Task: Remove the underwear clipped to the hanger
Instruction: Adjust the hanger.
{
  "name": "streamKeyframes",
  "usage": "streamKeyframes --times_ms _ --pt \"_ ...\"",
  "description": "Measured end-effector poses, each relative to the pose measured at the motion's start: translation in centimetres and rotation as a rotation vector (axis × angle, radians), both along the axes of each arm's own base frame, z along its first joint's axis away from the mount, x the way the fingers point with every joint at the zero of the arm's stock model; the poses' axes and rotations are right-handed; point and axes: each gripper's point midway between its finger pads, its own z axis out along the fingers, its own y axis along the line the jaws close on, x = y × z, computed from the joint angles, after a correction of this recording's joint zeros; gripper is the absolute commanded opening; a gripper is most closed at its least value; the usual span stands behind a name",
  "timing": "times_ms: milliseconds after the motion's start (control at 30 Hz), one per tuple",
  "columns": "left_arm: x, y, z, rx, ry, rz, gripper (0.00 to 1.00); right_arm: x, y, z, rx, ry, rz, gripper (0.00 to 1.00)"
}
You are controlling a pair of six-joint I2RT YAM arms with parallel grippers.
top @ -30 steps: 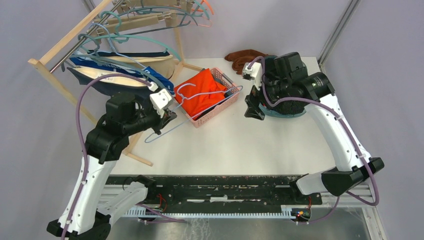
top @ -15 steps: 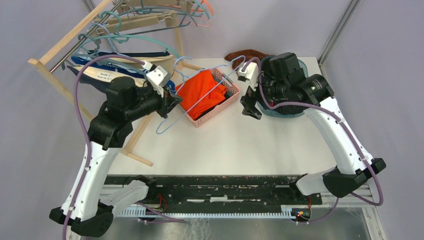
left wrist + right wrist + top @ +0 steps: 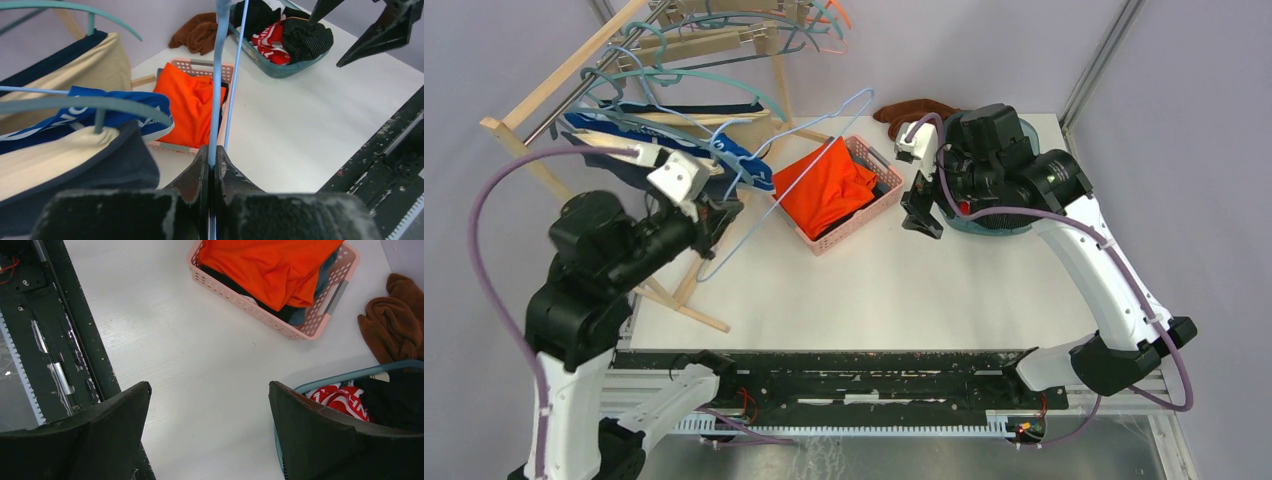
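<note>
Pinching a light-blue wire hanger (image 3: 218, 75), the left gripper (image 3: 212, 150) has both fingers pressed together on the wire just below the point where two strands of it meet. From the fingertips the wire rises up and away, above the white table (image 3: 200, 370).

Immediately left of this gripper hangs the underwear (image 3: 125, 107), carried on teal hangers (image 3: 100, 101) on the wooden rack (image 3: 544, 82). It consists of:
- a royal blue pair with white lettering, nearest the held wire;
- a dark navy pair with pale lining below it;
- a beige pair with a navy edge further back.

Whether clips hold them cannot be told.

Beyond the underwear, a pink basket (image 3: 879, 200) sits on the table and holds an orange garment (image 3: 824, 185).

The right gripper (image 3: 210, 432) is spread wide and holds nothing. It hangs above bare table, between the pink basket and a teal basket (image 3: 280, 67) of dark and red-and-white fabric. A brown cloth (image 3: 909, 108) lies at the far edge of the table, behind both baskets.
</note>
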Motion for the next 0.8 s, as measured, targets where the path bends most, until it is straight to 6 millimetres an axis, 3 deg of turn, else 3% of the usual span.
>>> streamKeyframes --times_ms 133,333,667,800 --pt "-3.0 2.6 1.1 0.050 -0.067 0.048 0.03 -0.1 0.2 0.0 0.000 0.003 0.004 0.96" --pt "-6.3 6.5 4.8 0.045 -0.212 0.183 0.03 0.0 0.6 -0.6 -0.008 0.022 0.007 0.96" --pt "-4.3 8.9 4.6 0.074 -0.188 0.363 0.03 1.0 2.6 -1.9 0.030 0.073 -0.007 0.96" --pt "-3.4 10.1 5.7 0.078 -0.195 0.445 0.03 2.1 3.2 -2.4 0.051 0.082 -0.039 0.96"
